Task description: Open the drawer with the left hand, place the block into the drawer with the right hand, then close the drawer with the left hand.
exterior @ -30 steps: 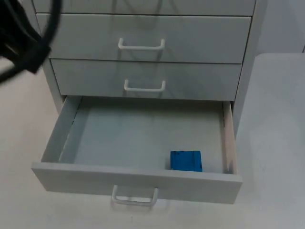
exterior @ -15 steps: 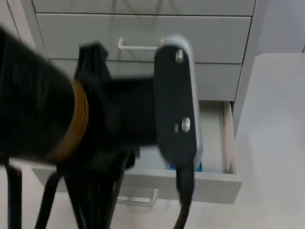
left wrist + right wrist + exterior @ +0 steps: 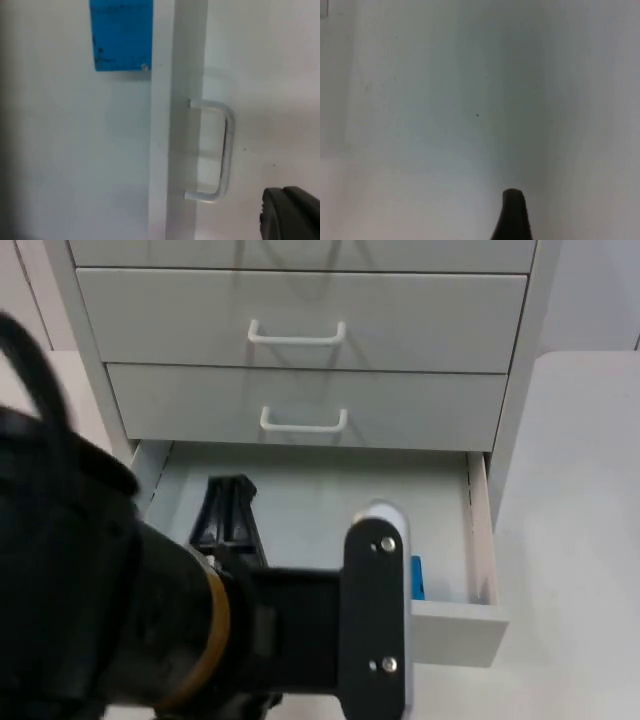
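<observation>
Left wrist view shows the handle (image 3: 222,150) beside my left gripper (image 3: 290,212), jaw state unclear: push the drawer front (image 3: 172,150) squarely, block (image 3: 121,35) inside.

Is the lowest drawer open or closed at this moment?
Open. The bottom drawer stands pulled out from the cabinet, with the blue block inside; its handle is free.
</observation>
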